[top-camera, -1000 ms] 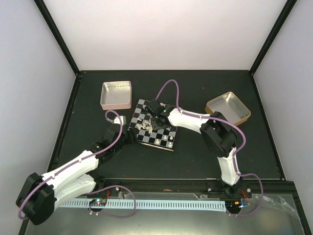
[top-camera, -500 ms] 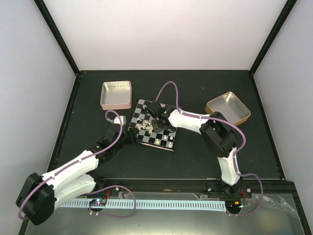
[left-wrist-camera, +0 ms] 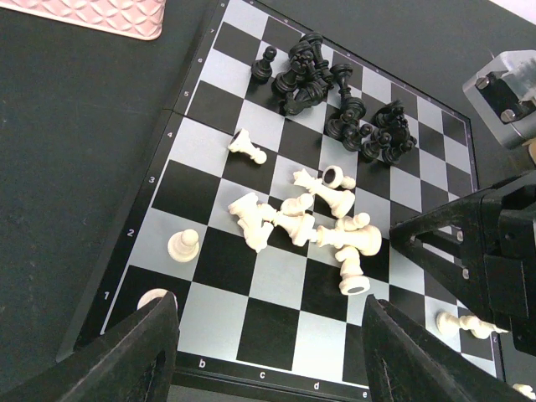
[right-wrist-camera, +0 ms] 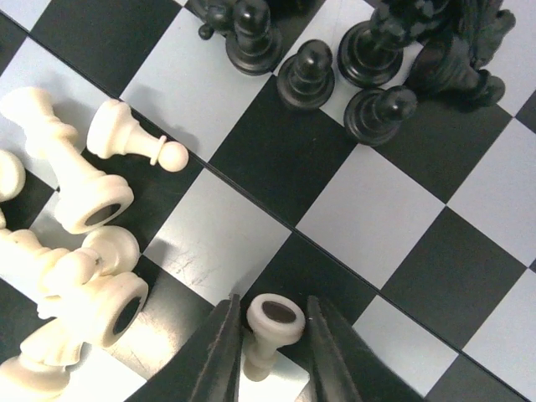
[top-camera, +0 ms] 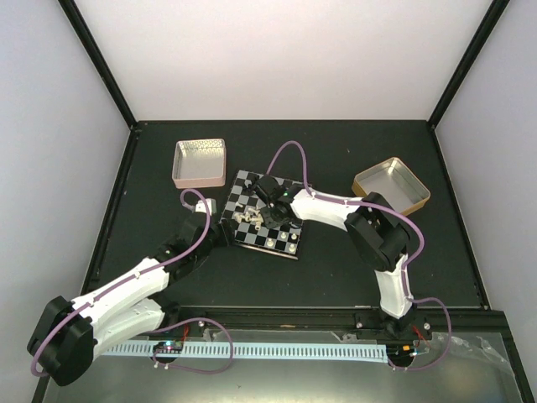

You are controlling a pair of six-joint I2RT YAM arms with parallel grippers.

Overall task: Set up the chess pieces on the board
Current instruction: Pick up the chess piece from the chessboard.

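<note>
A pink square metal tin (top-camera: 199, 162) is seen at the far left of the black tabletop (top-camera: 336, 269). Just to its right, a small flat chessboard with black and grey-white squares (top-camera: 239, 191) is laid on the tabletop.

The left pincer (left-wrist-camera: 272, 339) is held over the near edge of the chessboard. Its fingers are spread wide and nothing is gripped in it. A lone cream-white pawn (left-wrist-camera: 183, 245) is stood upright near the left edge of the chessboard. A second cream-white piece (left-wrist-camera: 153, 297) is seen at the near left corner, partly hidden by a pincer finger.

A heap of cream-white pieces (left-wrist-camera: 310, 222) is left lying on its side in the middle of the chessboard. A bunch of black pieces (left-wrist-camera: 335, 105) is crowded at the far side, and several of them are stood upright.

The right pincer (right-wrist-camera: 271, 335) is placed low over the chessboard, just beside the heap. Its fingers are set narrow, and a tipped cream-white pawn (right-wrist-camera: 275, 316) is held between them, with its round base turned up.

A gold square metal tin (top-camera: 392, 186) is seen at the far right, well apart from the chessboard.
</note>
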